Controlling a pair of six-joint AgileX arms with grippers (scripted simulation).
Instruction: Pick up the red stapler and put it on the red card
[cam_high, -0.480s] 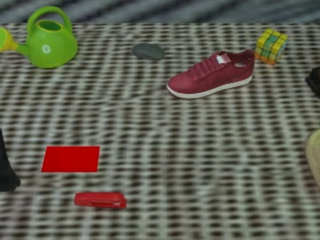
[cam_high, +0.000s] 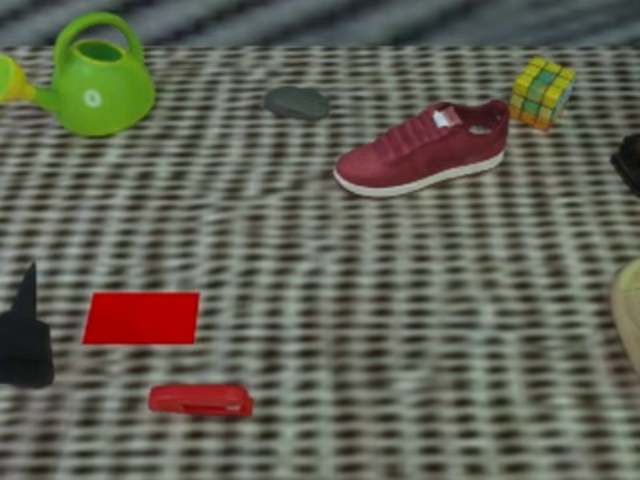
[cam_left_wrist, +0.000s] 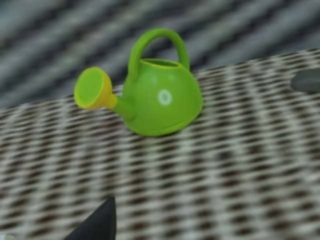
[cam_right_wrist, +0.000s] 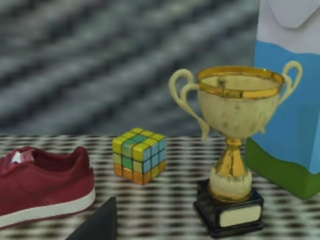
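Top view shows the left gripper at the table's left edge, grip state untellable, the red stapler just near of the red card; a careless reach could nudge that thin card

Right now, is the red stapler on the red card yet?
No. The red stapler lies on the table just below the red card, apart from it.
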